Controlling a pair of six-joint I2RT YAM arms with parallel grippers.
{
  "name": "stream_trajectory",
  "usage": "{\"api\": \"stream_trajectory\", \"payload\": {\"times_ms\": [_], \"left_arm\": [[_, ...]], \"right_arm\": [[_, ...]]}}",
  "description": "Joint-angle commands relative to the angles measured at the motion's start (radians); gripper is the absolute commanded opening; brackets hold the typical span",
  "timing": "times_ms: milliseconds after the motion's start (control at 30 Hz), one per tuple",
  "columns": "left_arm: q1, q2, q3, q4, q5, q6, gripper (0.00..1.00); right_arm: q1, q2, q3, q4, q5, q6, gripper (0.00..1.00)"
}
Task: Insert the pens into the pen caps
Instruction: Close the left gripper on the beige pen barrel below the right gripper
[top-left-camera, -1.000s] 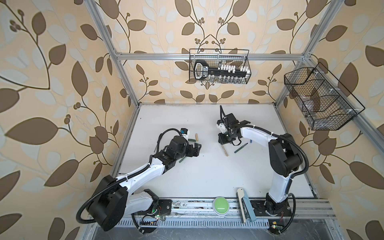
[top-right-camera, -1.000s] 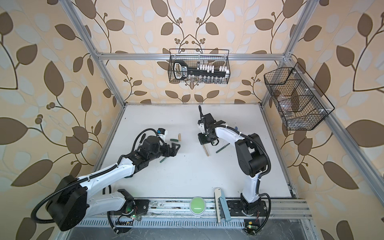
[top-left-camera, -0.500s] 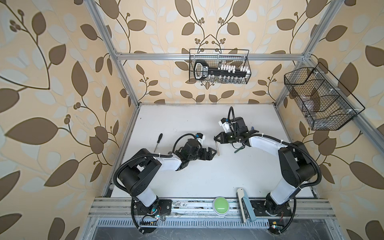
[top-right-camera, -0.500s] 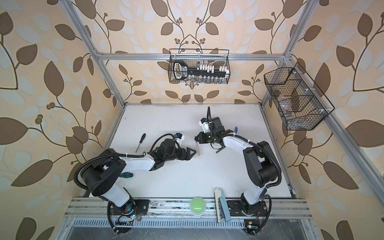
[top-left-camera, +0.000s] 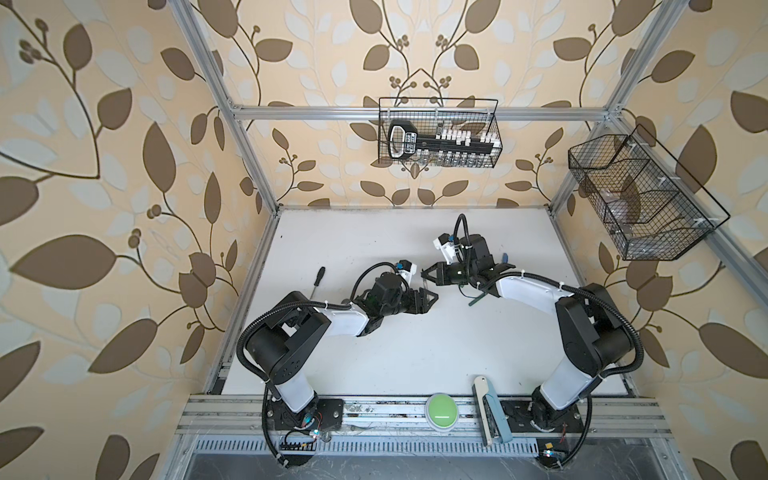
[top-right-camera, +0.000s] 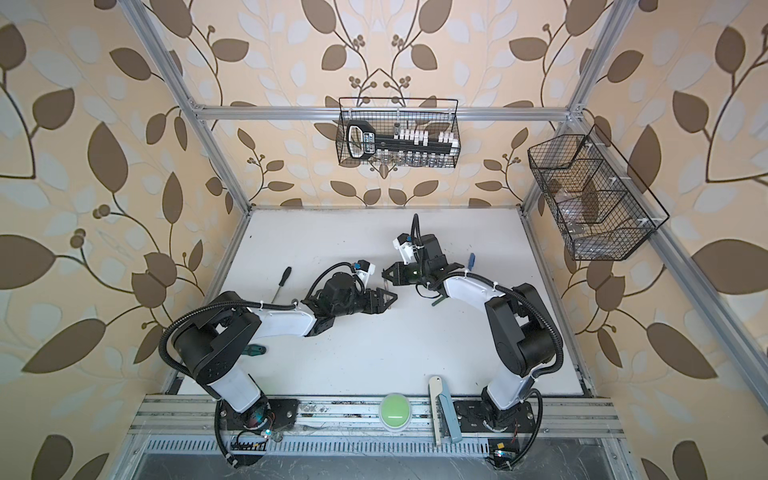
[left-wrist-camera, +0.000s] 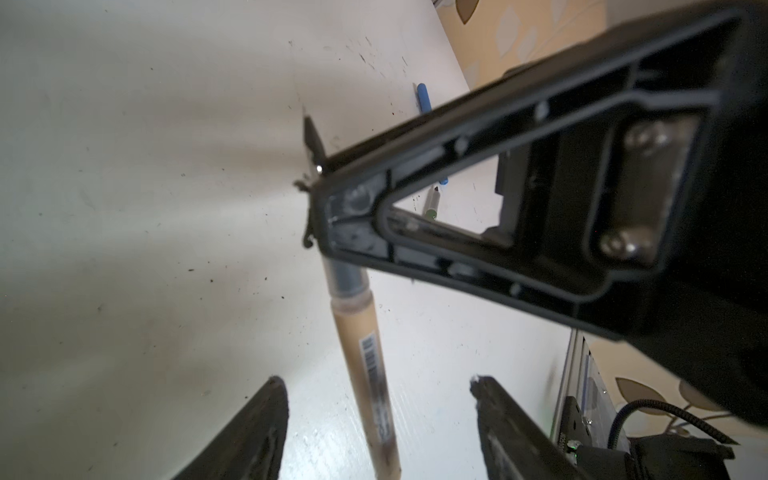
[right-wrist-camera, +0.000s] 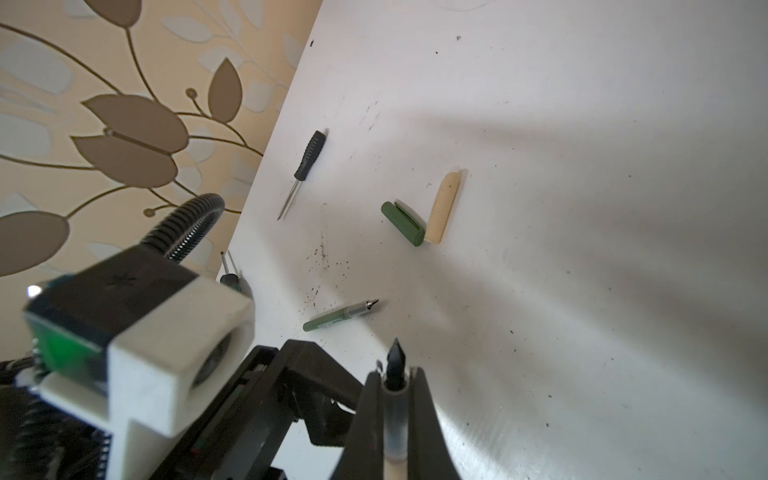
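- The beige pen (left-wrist-camera: 365, 353) is held clear of the table (right-wrist-camera: 582, 166) by the right gripper (right-wrist-camera: 395, 378). Its jaws are clamped on the grey section just behind the dark tip, which is left sticking out past them.
- The pen's long axis is laid from the right gripper straight toward the left gripper (left-wrist-camera: 376, 380). The rear of the barrel is passed between the left fingers (left-wrist-camera: 257, 428), which are spread with a gap on each side, so nothing is gripped there.
- The left gripper is judged the nearer one to the free barrel. A squeeze square across that axis is what the coming move seems to call for.
- No obstacle is seen between the left fingers and the barrel. The right gripper's body is crowded close over them, so a bump there is judged the main risk.
- Nearest beyond the pen's tip, a green pen (right-wrist-camera: 340, 314) is seen flat on the table, roughly crosswise to the beige pen.
- Farther beyond the tip, the beige cap (right-wrist-camera: 444, 208) and a green cap (right-wrist-camera: 404, 224) are laid in a V, their near ends meeting or almost so.
- Farther again that way, a black-handled screwdriver (right-wrist-camera: 307, 162) is found, and a green-handled tool (top-right-camera: 255, 350) is half hidden by the left arm.
- Off the pen's other side, past the right gripper, a second green pen (left-wrist-camera: 432, 203) is glimpsed. Beyond it lies a blue pen (left-wrist-camera: 424, 97); whether it is capped cannot be told.
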Motion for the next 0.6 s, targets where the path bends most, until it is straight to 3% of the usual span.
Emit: {"api": "stream_trajectory", "payload": {"times_ms": [0,167,567], "left_arm": [[-0.008,-0.018,0.029,0.017,0.002,0.011,0.66],[-0.008,-0.040,0.021,-0.008,-0.039,0.023,0.51],[-0.006,-0.105,-0.002,-0.051,-0.112,0.041,0.31]], "right_arm": [[0.011,-0.022,-0.009,0.035,-0.027,0.014,0.01],[0.020,-0.021,-0.019,0.051,-0.021,0.014,0.01],[0.031,0.000,-0.027,0.103,-0.039,0.041,0.01]]}}
